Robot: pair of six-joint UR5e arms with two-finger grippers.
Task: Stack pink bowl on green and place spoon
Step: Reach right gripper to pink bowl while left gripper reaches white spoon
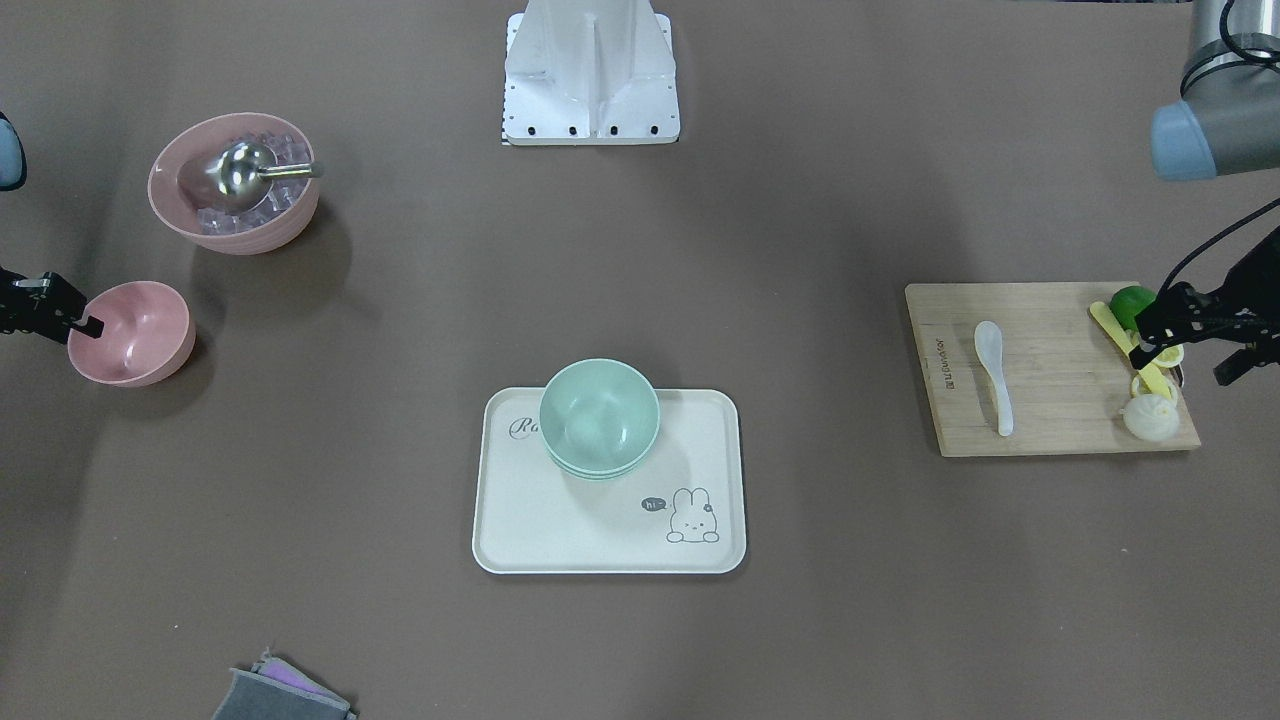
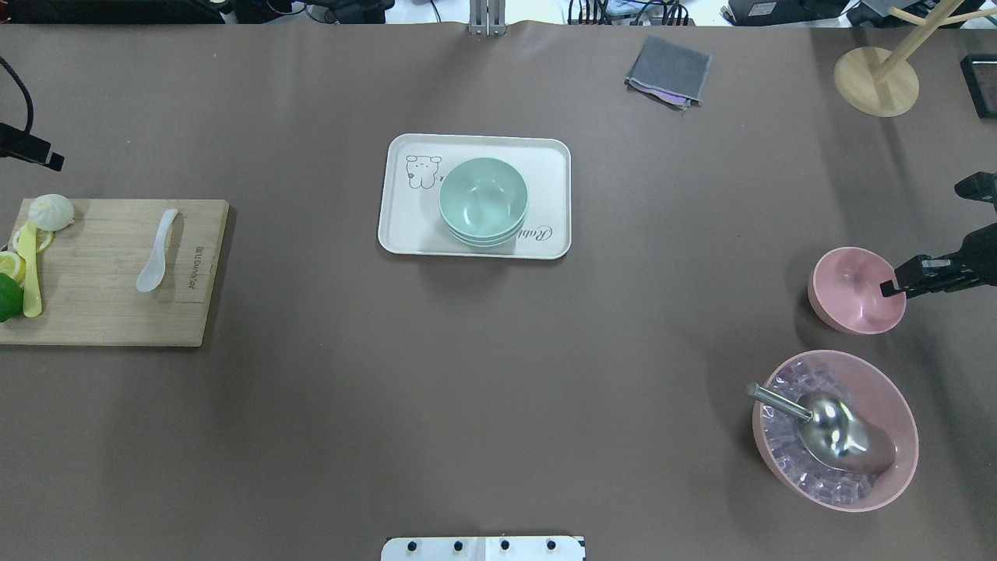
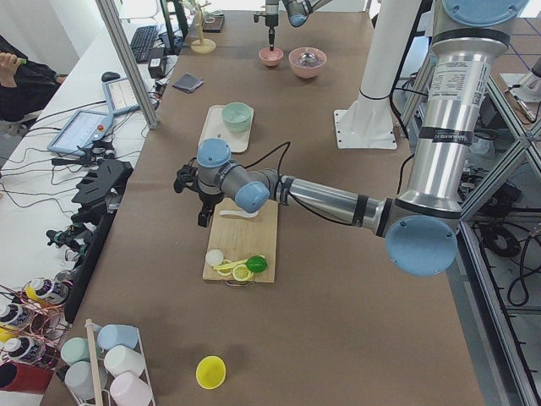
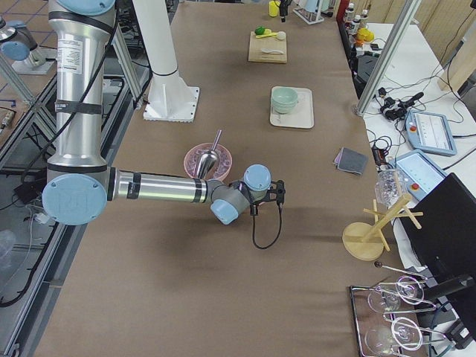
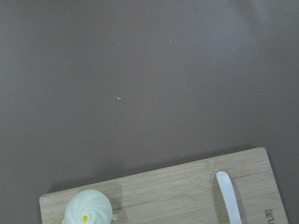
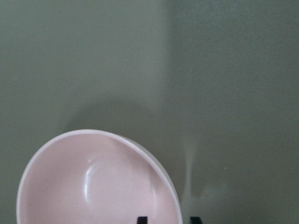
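Note:
A small pink bowl (image 1: pixel 135 335) sits tilted near the table's edge on my right side; it also shows in the overhead view (image 2: pixel 853 292). My right gripper (image 1: pixel 88 325) is closing on its rim, with one finger inside and one outside (image 6: pixel 141 219). Two stacked green bowls (image 1: pixel 600 415) stand on a white tray (image 1: pixel 520 520) mid-table. A white spoon (image 1: pixel 995 375) lies on a wooden cutting board (image 1: pixel 1060 420). My left gripper (image 1: pixel 1190 348) hovers open and empty over the board's outer end, apart from the spoon (image 5: pixel 228 196).
A large pink bowl (image 1: pixel 180 215) holds ice cubes and a metal scoop (image 1: pixel 245 172) beside the small pink bowl. A lime (image 1: pixel 1132 300), lemon slices, a yellow knife and a bun (image 1: pixel 1150 417) lie on the board. A grey cloth (image 2: pixel 668 70) and a wooden stand (image 2: pixel 876 78) are at the far edge.

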